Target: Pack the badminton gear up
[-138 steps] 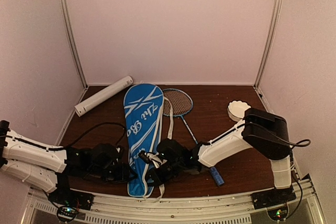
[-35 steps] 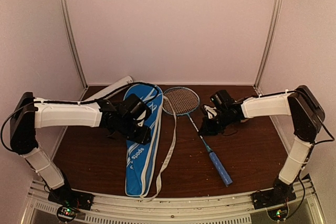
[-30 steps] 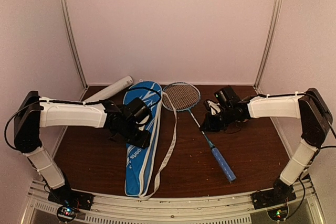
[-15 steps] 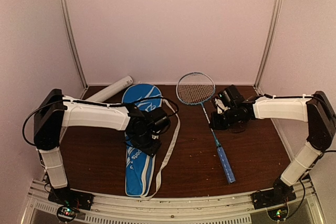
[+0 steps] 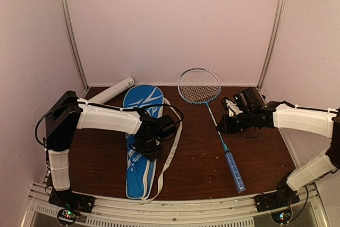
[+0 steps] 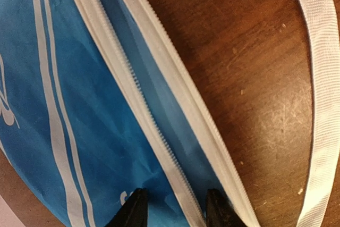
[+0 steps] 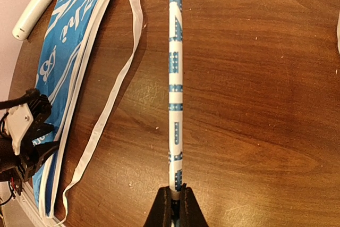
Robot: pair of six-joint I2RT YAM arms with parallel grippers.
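Note:
The blue white-lettered racket bag [image 5: 139, 147] lies lengthwise at the left centre. Its zipper is open along the right side, as the left wrist view [image 6: 79, 104] shows. My left gripper [image 5: 150, 151] is open just above the bag, and its fingers [image 6: 134, 212] straddle the white zipper edge [image 6: 159, 131]. My right gripper [image 5: 220, 127] is shut on the thin shaft of a racket [image 5: 199, 85]. The racket's head points to the back wall and its blue handle [image 5: 235, 171] to the front. The right wrist view shows the pinched shaft [image 7: 175, 104]. The long white tube [image 5: 109, 91] lies at the back left. Shuttlecocks and a second racket are out of view.
The bag's white strap [image 5: 171, 152] loops over the wood to the right of the bag, also seen in the right wrist view [image 7: 106, 110]. Metal frame posts [image 5: 71, 35] stand at the back corners.
My right gripper has carried the racket to the right and back, so its head now nears the back wall. My left gripper has slid right across the bag to its zipper edge.

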